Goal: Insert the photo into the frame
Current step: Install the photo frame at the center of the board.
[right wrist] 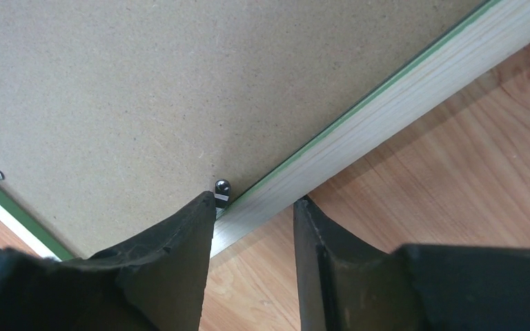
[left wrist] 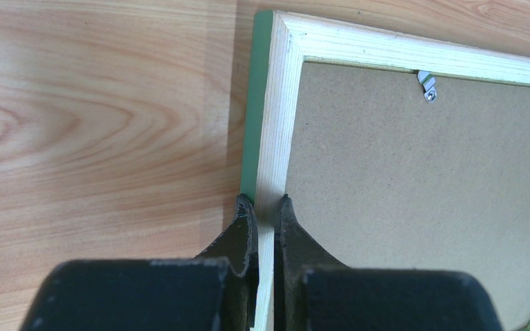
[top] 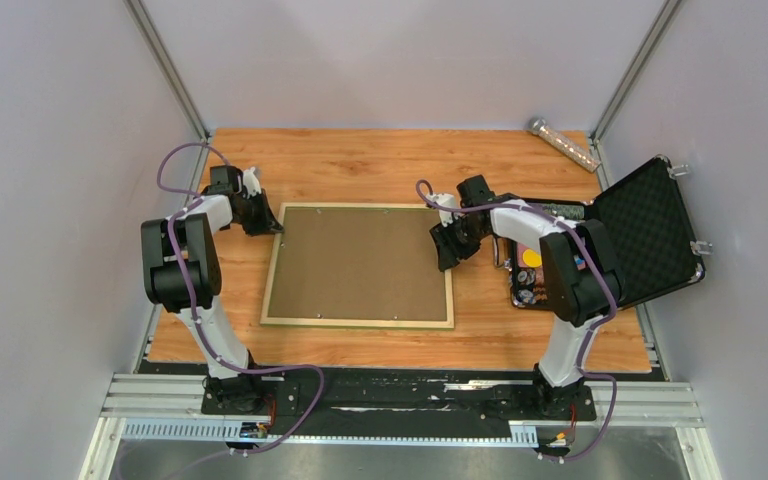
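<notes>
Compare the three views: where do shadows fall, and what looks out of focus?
Top view: soft, even light, faint shadows on the table. Left wrist view: the frame throws a dark strip on the table beside it; the left fingers look soft. Right wrist view: shadow lies beside the frame's edge; the right fingers blur.

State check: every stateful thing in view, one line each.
frame: lying flat, face down, pale wood back up.
backing board: seated in the frame.
photo: not in view.
left gripper: shut on the frame's left rail.
right gripper: open, astride the frame's right rail.
case: lid open.
</notes>
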Controlling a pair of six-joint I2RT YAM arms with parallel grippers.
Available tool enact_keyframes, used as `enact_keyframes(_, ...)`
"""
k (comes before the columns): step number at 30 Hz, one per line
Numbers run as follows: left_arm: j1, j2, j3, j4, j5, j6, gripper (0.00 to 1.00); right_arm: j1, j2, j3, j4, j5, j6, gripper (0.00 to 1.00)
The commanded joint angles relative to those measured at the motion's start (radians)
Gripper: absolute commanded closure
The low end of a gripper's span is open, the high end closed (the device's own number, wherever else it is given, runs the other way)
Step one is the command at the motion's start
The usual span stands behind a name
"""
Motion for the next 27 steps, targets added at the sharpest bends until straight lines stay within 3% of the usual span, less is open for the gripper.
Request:
enact_keyframes(1,0.001,0.028,-0.042,-0.125,0.023,-0.024,1.0,0.025,-0.012,-0.024,0.026,0.002,-0.006,0.61)
enact_keyframes(10,0.0,0.031,-0.04,-0.127,0.023,-0.023,1.0,0.026,-0.015,-0.012,0.027,0.015,-0.037,0.75)
enact_keyframes(16,0.0,0.031,-0.038,-0.127,0.021,-0.019,1.0,0.024,-0.015,0.008,0.023,-0.013,-0.123,0.89)
enact_keyframes(22,0.001,0.022,-0.033,-0.129,0.026,-0.015,0.99,0.014,0.005,0.048,0.021,0.008,-0.121,0.87)
enact_keyframes(27,-0.003,0.04,-0.015,-0.121,0.113,-0.014,0.85,-0.017,0.049,0.101,0.023,0.041,-0.022,0.88)
